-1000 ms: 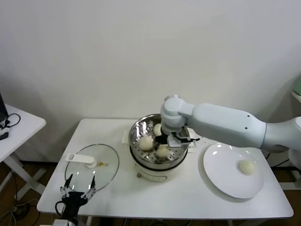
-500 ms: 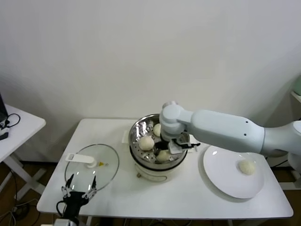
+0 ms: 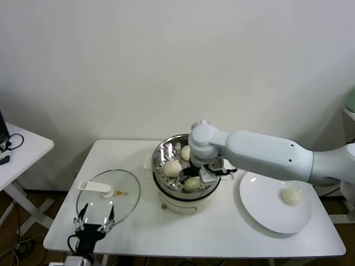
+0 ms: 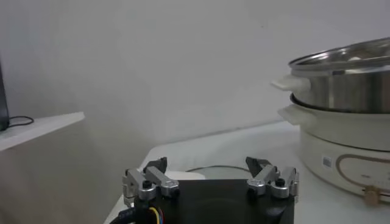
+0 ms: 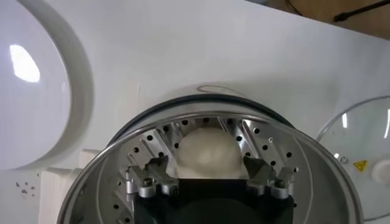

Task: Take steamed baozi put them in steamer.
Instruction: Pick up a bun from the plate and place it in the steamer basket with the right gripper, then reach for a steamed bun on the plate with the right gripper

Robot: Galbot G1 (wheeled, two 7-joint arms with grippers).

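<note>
The steamer stands mid-table on a cream-white pot. Three baozi lie in it: one at the left, one at the back and one at the front. A fourth baozi lies on the white plate to the right. My right gripper is down inside the steamer. In the right wrist view my right gripper is open, and the front baozi rests on the perforated bottom between its spread fingers. My left gripper is open and parked at the table's front left.
A flat glass lid with a white handle lies on the table left of the pot, just beyond my left gripper. The steamer and pot show in the left wrist view. A white side table stands far left.
My right gripper has sunk a little lower into the steamer, and the front baozi has come down with it. The left arm has not moved.
</note>
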